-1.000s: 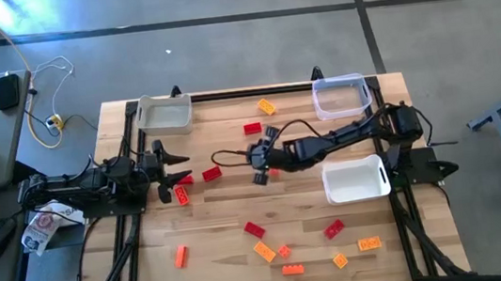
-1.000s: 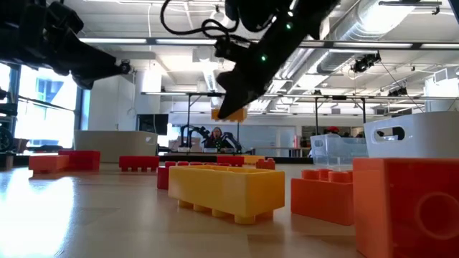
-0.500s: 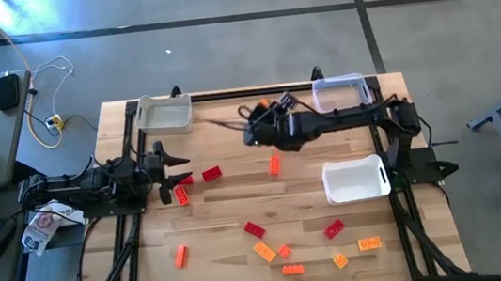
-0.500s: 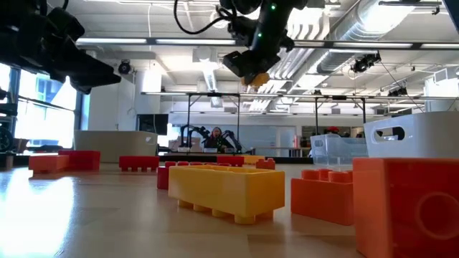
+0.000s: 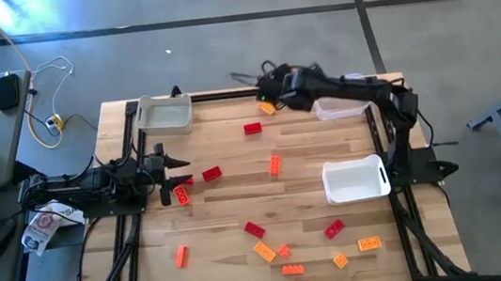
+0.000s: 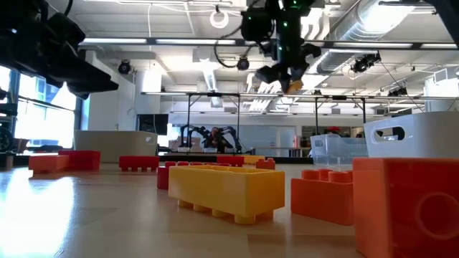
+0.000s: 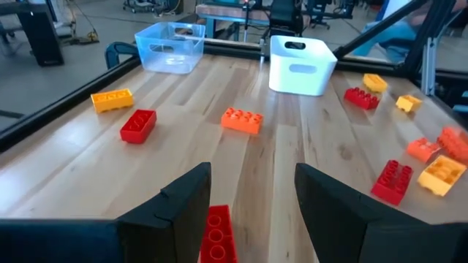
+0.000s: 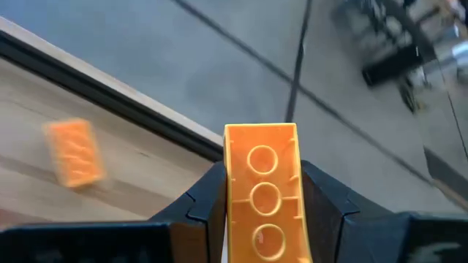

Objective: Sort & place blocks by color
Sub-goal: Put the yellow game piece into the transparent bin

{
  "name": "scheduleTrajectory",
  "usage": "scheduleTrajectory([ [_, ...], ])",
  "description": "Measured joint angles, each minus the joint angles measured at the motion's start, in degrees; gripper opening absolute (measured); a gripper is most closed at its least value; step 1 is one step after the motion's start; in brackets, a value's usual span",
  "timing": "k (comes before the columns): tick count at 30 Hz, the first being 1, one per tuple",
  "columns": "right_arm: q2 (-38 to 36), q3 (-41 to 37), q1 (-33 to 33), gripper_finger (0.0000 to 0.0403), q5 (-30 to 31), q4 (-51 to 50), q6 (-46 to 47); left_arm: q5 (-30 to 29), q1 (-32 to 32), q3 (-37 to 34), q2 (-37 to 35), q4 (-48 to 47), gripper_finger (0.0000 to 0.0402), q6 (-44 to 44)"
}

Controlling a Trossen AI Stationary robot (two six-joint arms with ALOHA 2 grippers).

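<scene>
We see the right gripper (image 8: 265,208) clenching a yellow-orange block (image 8: 263,191) above the table's far edge; left gripper (image 7: 252,197) waits open.

Right tool (image 5: 266,86) raised, seemingly clamped; left tool (image 5: 181,167) parted, also raised.

Table (image 5: 225,247): pale wood planks, visible grain, smooth with a slight sheen in the low view. Frame rails (image 7: 51,109): black, matt, metal by the look. Blocks (image 6: 226,190): moulded plastic, glossy, studded tops. White bin (image 7: 301,66): opaque plastic, smooth, satin. Clear bin (image 7: 170,45): transparent plastic. Left gripper (image 7: 252,212) fingers (image 7: 186,204): dark matt plastic. Floor (image 5: 221,49): grey, matt, concrete-like.
</scene>
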Motion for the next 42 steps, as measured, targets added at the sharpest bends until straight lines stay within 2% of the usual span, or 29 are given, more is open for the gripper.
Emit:
scheduleTrajectory([
  [7,0.0,0.36,-11.17,0.0112,-9.35,-9.34,-3.98,-0.02,0.0,0.0,0.0,0.0,0.0186,-2.36],
  [16,0.0,-0.13,-22.51,0.0112,-18.92,-11.12,-14.0,-0.08,-0.01,0.0,0.0,0.04,0.0186,-9.82],
  [21,1.08,-0.14,-27.05,0.0112,-25.29,-10.92,-18.01,-0.2,-0.02,0.0,0.0,0.71,0.0186,-10.47],
  [24,2.55,-0.14,-28.19,0.0112,-25.34,-10.91,-18.23,-0.24,0.0,0.0,0.02,1.39,0.0186,-10.48],
  [29,5.5,-0.16,-28.59,0.0112,-29.93,-10.83,-19.23,-0.38,0.0,0.0,0.0,2.99,0.0186,-10.3],
  [42,11.23,-0.21,-28.59,0.0112,-36.39,-10.96,-19.83,-0.37,-0.02,0.0,0.0,3.06,0.0186,-10.3],
])
